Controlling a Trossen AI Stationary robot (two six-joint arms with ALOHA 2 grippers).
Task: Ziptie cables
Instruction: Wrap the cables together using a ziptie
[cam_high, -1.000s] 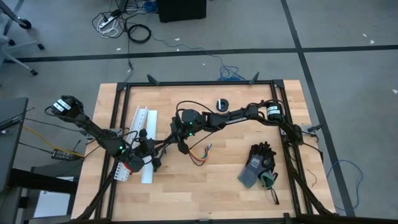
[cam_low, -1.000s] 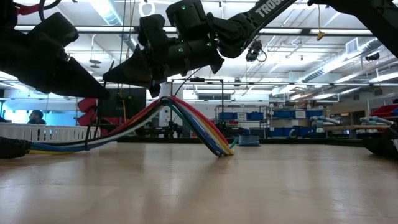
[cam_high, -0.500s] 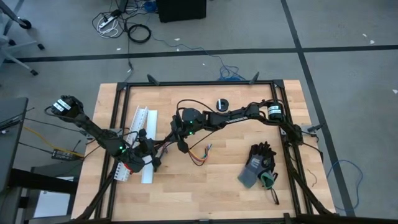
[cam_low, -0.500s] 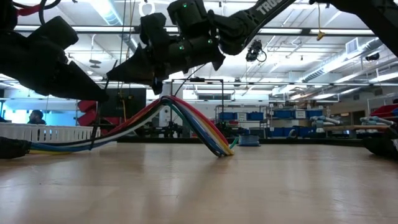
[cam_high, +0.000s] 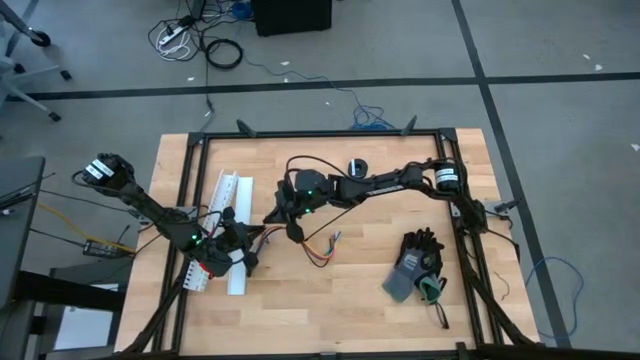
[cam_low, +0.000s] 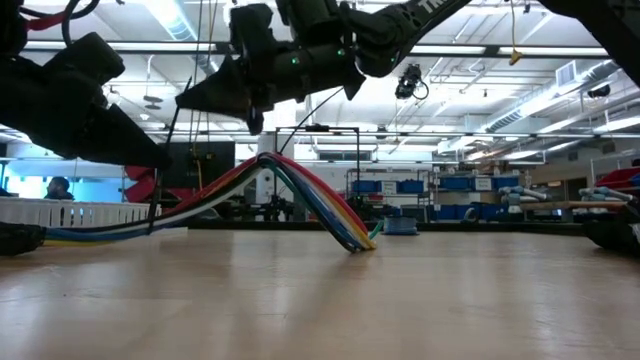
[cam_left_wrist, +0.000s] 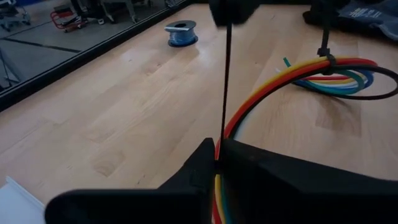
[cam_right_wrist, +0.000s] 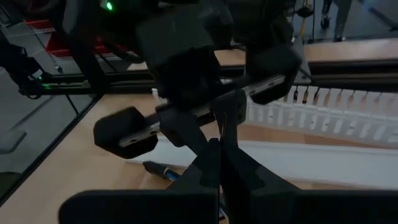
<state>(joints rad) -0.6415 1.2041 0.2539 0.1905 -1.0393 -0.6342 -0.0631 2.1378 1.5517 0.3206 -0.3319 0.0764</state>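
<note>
Left gripper (cam_left_wrist: 217, 163) clamped on a taut ziptie above the cables (cam_left_wrist: 273, 84) and right gripper (cam_low: 255, 118) pinching it higher up: a harder pull risks slipping or snapping the strap.

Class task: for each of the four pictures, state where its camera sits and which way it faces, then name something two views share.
High: overhead, straight down; both arms over the table.
Low: table height, level across; arms above the arched cables.
Left wrist: on the left arm, forward past the left gripper, shut on a ziptie.
Right wrist: on the right arm, past the right gripper to the slotted channel.
Shared: left wrist and low both show the cables.
</note>
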